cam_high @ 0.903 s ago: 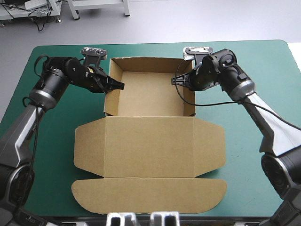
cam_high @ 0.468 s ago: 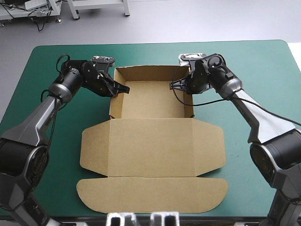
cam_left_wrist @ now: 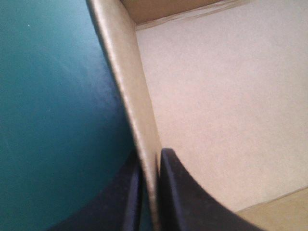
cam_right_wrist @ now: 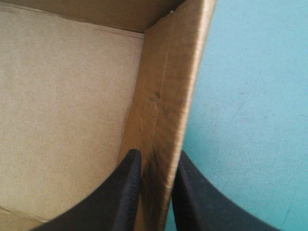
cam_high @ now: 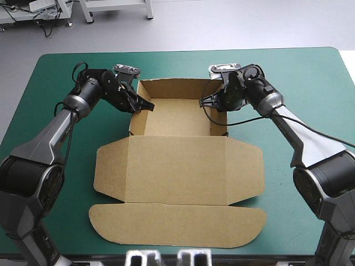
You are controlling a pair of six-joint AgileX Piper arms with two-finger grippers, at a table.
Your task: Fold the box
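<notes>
Left pincer (cam_left_wrist: 149,161), two broad black fin-shaped fingers, clamped on the upright left side wall (cam_left_wrist: 126,82) of the brown cut-board box (cam_high: 177,166). One finger is inside the tray and one outside, over the teal-green covered tabletop (cam_left_wrist: 48,96). Right pincer (cam_right_wrist: 155,161), of the same build, is open around the right side wall (cam_right_wrist: 168,82), which shows a small dent just ahead of the fingers.

In the high view both pincers sit on the far half of their walls, and the far, left and right tray walls stand raised. The box lies mid-tabletop with the tray toward the far edge. The flat lid (cam_high: 177,169), with an ear on its left and right, and the long rounded tuck flap (cam_high: 177,224) stretch toward the near edge.

Likely hazards, as judged:
- **Skewing:** a pull from one arm not matched by the other would skew the tray or drag the whole sheet across the cover.
- **Creasing:** too hard a squeeze, or a twist of the wrist, could crease a wall, most readily the already marked right one.
- **Springing open:** if the walls are not fully tucked, letting go may allow them to spring outward and fall flat.
- **Snagging on withdrawal:** an inner finger drawn out at a slant could catch the wall's top edge and lift the tray.
</notes>
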